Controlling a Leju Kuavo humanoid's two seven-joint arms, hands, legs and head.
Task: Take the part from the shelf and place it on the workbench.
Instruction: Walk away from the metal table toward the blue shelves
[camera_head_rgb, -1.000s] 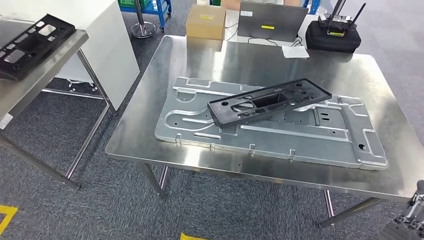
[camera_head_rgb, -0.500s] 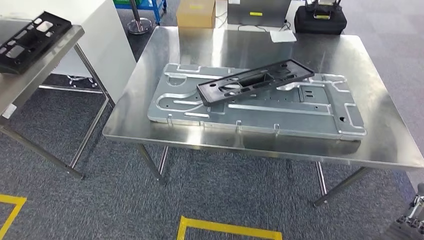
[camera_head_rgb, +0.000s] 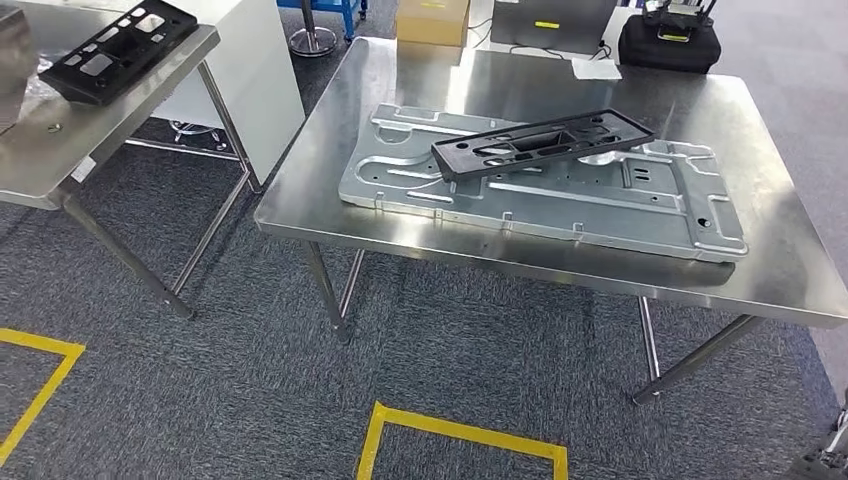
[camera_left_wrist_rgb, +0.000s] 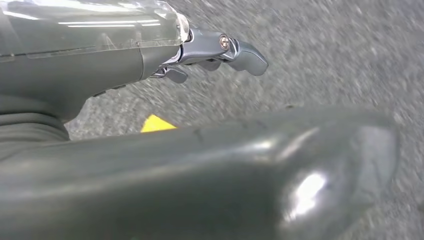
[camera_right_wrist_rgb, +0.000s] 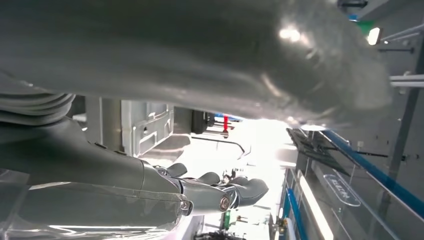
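**Part already resting on the table, both hands empty**

The steel table (camera_head_rgb: 790, 270) carries a large stamped metal panel (camera_head_rgb: 600, 205) laid flat, evidently as the base that receives the part. Across the panel lies the black plastic frame (camera_head_rgb: 545, 143), slightly askew and touching it, so the placing step looks done. A second black frame (camera_head_rgb: 120, 48) sits on the neighbouring side table (camera_head_rgb: 60, 160), well apart, probably spare stock. The left hand (camera_left_wrist_rgb: 210, 50) hangs over the carpet with loosely curled fingers and holds nothing; the right hand (camera_right_wrist_rgb: 210, 192) likewise grips nothing.
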